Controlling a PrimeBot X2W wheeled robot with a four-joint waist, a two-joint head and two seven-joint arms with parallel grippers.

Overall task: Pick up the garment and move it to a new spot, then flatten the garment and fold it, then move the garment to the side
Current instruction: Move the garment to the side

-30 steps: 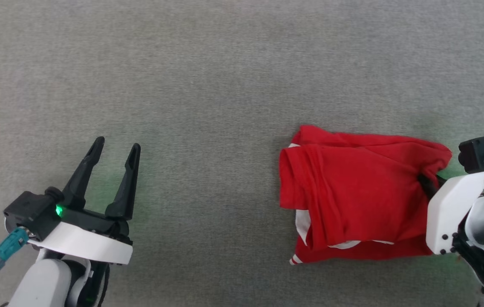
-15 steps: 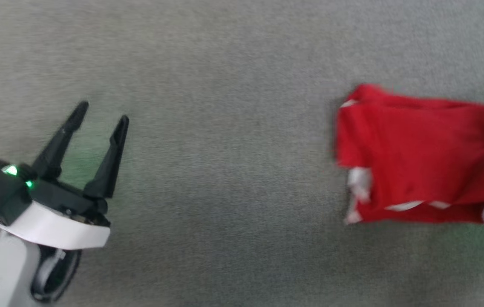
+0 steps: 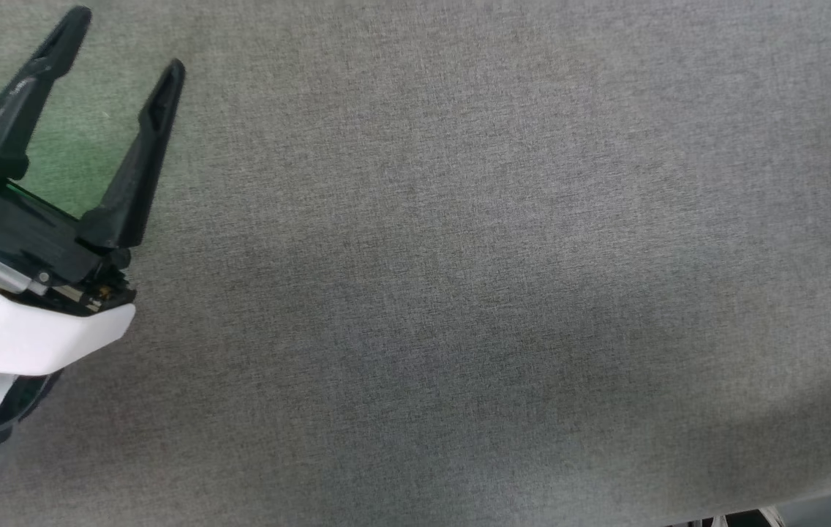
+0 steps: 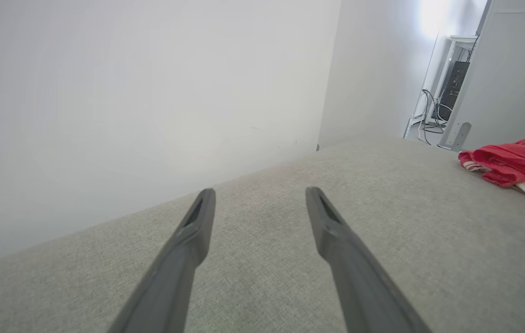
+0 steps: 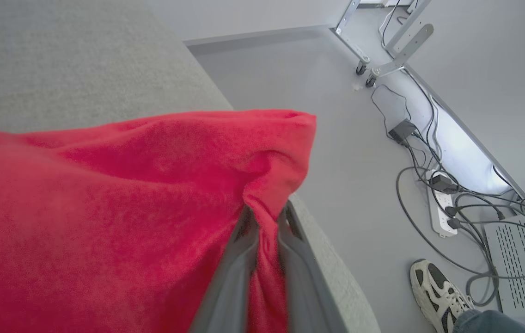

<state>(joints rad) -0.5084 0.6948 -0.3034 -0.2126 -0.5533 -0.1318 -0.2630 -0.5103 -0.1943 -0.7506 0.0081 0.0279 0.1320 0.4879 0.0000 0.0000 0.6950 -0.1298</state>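
Surface: a broad grey cloth top, flat, with a fine, even woven grain; in the right wrist view its straight edge drops to the floor.
Room: a plain white wall rises behind the cloth top, and a smooth grey floor lies beside it.
Garment: the garment is bright red soft knit with a fuzzy nap. It lies bunched in loose folds at the right side of the cloth top, close to the edge, and the head view shows a strip of white-and-red striped trim.
Right gripper: the right gripper has its two dark fingers drawn together on a twisted pinch of red knit at a corner of the garment.
Left gripper: the left gripper has long, tapered matte-black fingers spread wide with nothing between them. It sits over the grey weave, well apart from the garment, with a green light on its body.
In the way: draped red knit hides much of the cloth top in the right wrist view.
Floor clutter: a white power strip, tangled black cables, a grey vented box and metal frame legs on castors.
Person: a white-and-black shoe with a denim cuff stands on the floor near the edge.
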